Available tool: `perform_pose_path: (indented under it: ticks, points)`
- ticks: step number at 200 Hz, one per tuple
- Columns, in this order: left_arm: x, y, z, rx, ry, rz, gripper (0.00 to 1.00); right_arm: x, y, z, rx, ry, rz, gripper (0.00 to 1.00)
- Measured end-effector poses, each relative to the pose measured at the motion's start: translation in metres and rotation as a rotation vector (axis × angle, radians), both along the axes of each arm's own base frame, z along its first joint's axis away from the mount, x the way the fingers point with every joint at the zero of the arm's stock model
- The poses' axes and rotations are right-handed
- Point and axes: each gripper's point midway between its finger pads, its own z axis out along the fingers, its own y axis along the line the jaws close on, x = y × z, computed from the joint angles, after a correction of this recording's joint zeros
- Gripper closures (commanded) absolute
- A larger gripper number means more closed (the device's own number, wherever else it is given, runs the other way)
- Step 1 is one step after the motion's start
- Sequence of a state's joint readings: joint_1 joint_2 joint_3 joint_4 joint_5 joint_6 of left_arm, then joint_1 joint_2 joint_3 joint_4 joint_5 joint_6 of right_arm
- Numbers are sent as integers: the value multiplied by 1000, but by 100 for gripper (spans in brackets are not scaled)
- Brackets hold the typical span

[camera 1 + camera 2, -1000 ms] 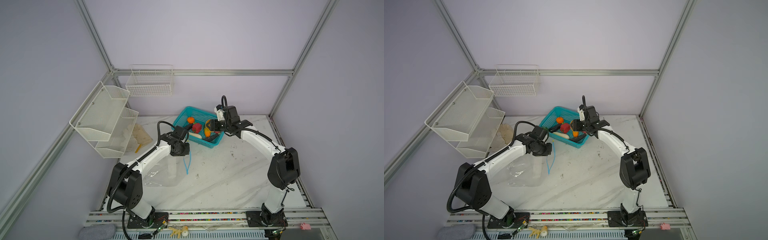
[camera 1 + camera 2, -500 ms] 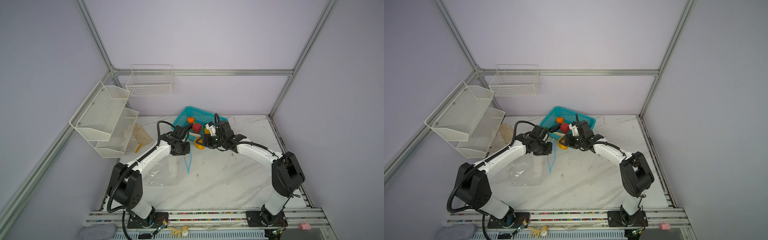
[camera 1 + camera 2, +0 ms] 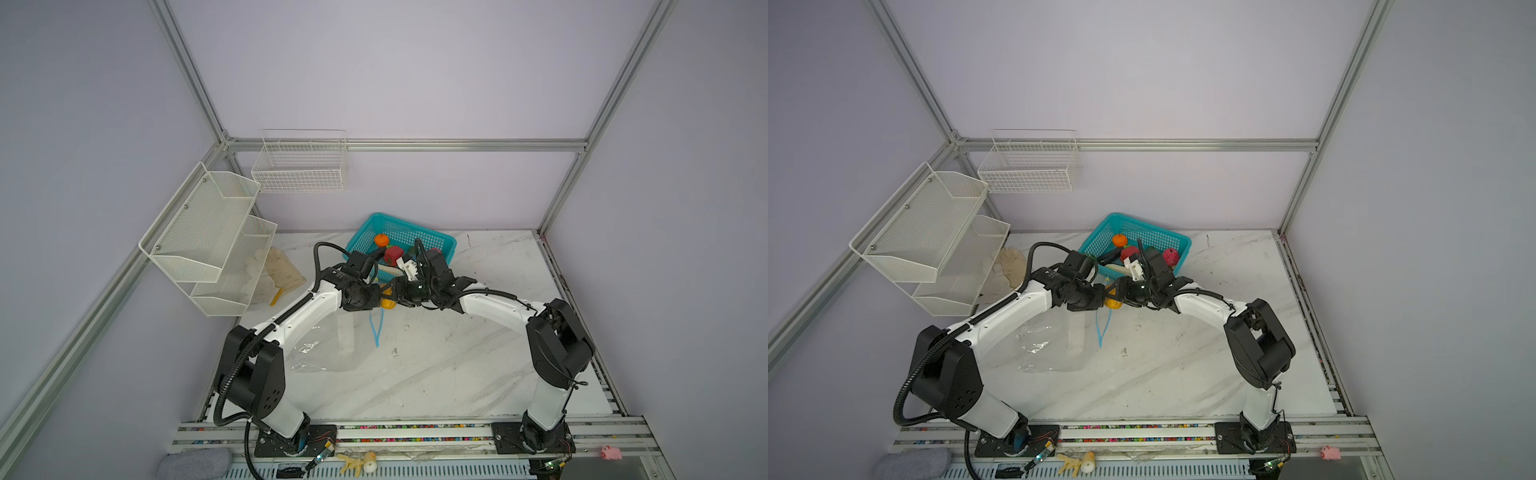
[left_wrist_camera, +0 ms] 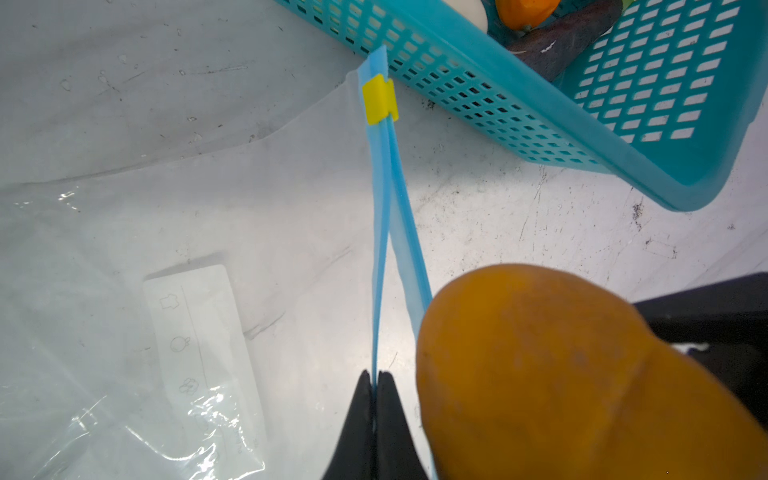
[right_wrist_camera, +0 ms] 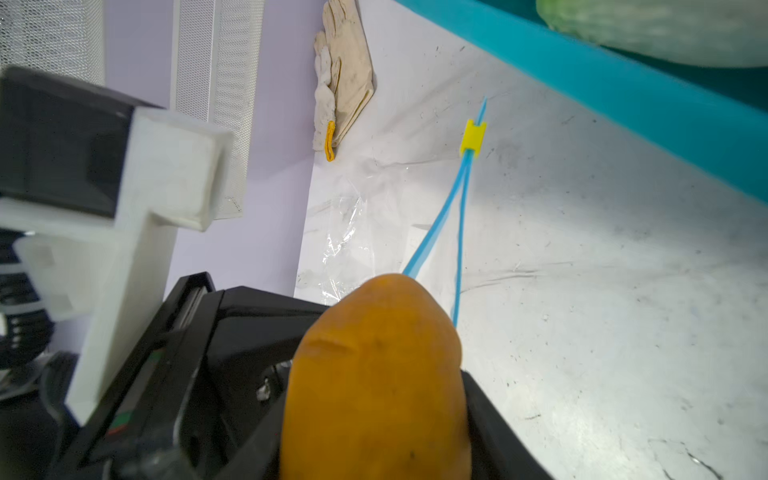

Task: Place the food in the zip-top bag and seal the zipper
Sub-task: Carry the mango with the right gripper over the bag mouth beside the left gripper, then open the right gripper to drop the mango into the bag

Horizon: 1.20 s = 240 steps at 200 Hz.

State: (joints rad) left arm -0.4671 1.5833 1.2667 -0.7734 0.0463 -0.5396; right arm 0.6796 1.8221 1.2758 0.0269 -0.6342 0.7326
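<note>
The clear zip-top bag [image 3: 316, 349] [image 4: 166, 249] lies flat on the table, left of centre. Its light-blue zipper [image 3: 376, 328] [image 4: 384, 208] [image 5: 449, 216] is parted below a yellow slider [image 4: 379, 102]. My left gripper [image 4: 376, 378] [image 3: 376, 297] is shut on one lip of the zipper, held up off the table. My right gripper [image 5: 376, 407] [image 3: 390, 293] is shut on a yellow-orange food piece [image 4: 561, 374] [image 3: 1113, 303], right beside the left fingers at the bag's mouth. More food, an orange [image 3: 381, 240], a red [image 3: 392, 254] and a dark purple piece [image 4: 561, 37], lies in the basket.
The teal perforated basket [image 3: 440, 241] [image 4: 540, 137] stands just behind both grippers. A pale glove [image 3: 278, 270] lies at the back left beneath white mesh shelves [image 3: 208, 241]. A wire basket [image 3: 301, 166] hangs on the back wall. Small toy bits [image 3: 359, 461] sit on the front rail.
My right gripper has come out of the basket with the yellow-orange piece, moving left and forward to the bag's mouth. The left gripper has kept still on the zipper.
</note>
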Motion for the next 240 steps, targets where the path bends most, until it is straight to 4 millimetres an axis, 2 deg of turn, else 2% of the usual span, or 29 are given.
perform_pose_path:
  ticks: [55,114,176,240]
  points:
    - [-1,0,2,-6,-2,0,100,-2,2,-11,0,17,12,48]
    - [-2,-2,12,-33,-20,9,100,-3,2,-35,-41,41,24,49]
    - [-4,-7,22,-76,-31,1,100,-10,3,-40,-66,31,51,49]
    - [-4,-10,24,-101,-30,8,100,-18,8,-41,-80,15,84,39]
